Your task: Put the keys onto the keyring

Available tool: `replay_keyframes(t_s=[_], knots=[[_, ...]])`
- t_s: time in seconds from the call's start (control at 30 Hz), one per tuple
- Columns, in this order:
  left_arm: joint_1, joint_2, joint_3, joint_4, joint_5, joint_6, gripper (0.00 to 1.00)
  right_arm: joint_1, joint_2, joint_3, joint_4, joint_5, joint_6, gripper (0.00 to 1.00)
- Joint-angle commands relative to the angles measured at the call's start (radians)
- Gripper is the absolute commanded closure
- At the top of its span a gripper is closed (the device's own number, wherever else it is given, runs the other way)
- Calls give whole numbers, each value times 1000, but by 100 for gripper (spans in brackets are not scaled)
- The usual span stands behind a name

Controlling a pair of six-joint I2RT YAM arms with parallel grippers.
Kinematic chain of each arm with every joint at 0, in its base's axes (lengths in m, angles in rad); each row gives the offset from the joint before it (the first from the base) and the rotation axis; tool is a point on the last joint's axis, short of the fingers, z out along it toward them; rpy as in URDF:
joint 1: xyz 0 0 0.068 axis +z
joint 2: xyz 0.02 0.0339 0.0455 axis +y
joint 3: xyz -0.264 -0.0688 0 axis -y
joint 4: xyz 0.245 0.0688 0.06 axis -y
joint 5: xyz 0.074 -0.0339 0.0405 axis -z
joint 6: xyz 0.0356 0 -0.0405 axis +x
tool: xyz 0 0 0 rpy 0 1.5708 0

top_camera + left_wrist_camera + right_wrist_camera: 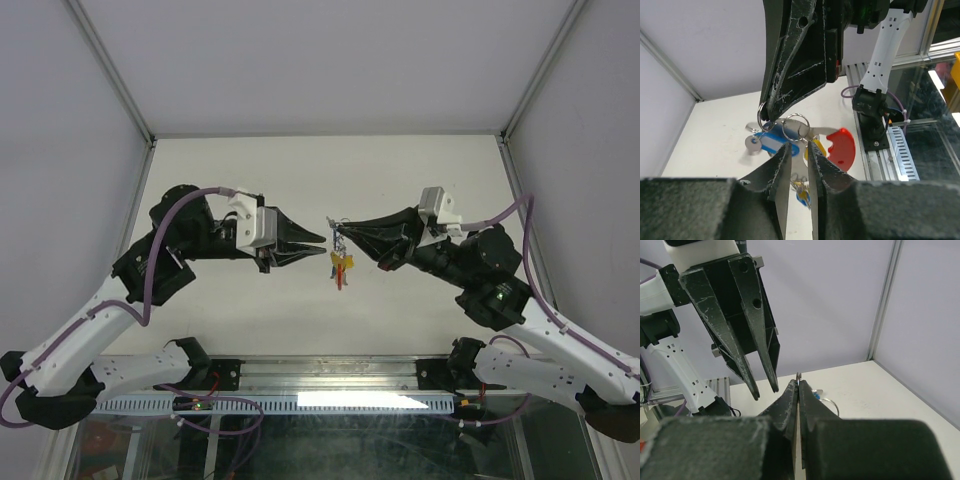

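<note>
White table [250, 180], seen from above, with two black grippers meeting tip to tip in the air over its middle, well away from every edge. The right gripper [334, 228] is clamped fully closed on the keyring [798, 375], a thin silvery wire held edge-on between its tips. The left gripper [324, 240] has its jaws a narrow slit apart and grips nothing. The keys [341, 266] dangle in a bunch below the right tips: a blue key [775, 142], a red key [842, 148] and a yellow key [818, 146], heads overlapping. They look hung on the wire already, though whether each is fully threaded is too small to tell.

To do this step well, the right arm should hold the ring steady. The left should take one key by its plastic head, not the wire, and move slowly, since a tug could pull the ring out of the pinch.

The bunch hangs just beside and slightly below the left fingertips [782, 165]. A loop of the ring's wire sits just above their gap, seemingly not touching them.
</note>
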Motion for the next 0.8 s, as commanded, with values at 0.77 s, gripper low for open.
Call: replay_keyframes(t_s=[0.77], knots=[[-8,-57,-145,397,11,-235,66,-3,-21,23,100,-115,22,100]])
